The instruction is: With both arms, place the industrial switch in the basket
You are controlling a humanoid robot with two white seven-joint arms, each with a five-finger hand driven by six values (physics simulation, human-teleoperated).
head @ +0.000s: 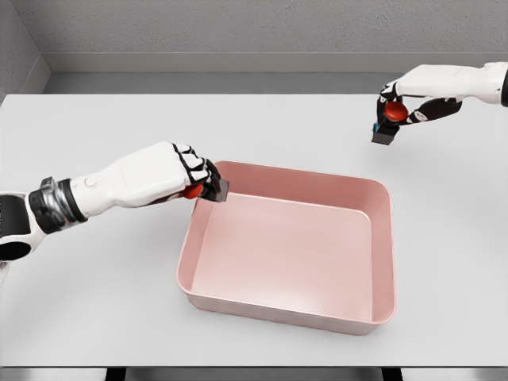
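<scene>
Basket [373,309] lies just right of the left hand [186,171], which grips a switch [208,190] over its far-left rim, while the right hand [405,103], clutching another switch [389,123], hangs well beyond the far-right corner

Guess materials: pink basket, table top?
Pink basket: looks like moulded plastic, satin finish; rounded corners, one-piece walls, soft highlights. Table top: smooth matte light grey, probably laminate or painted board; no grain or glare visible. It is a simulator render, so both are guesses.

White arms [131,181], black-jointed fingers [193,163], ribbed grey-black left wrist cuff [54,205]
</scene>
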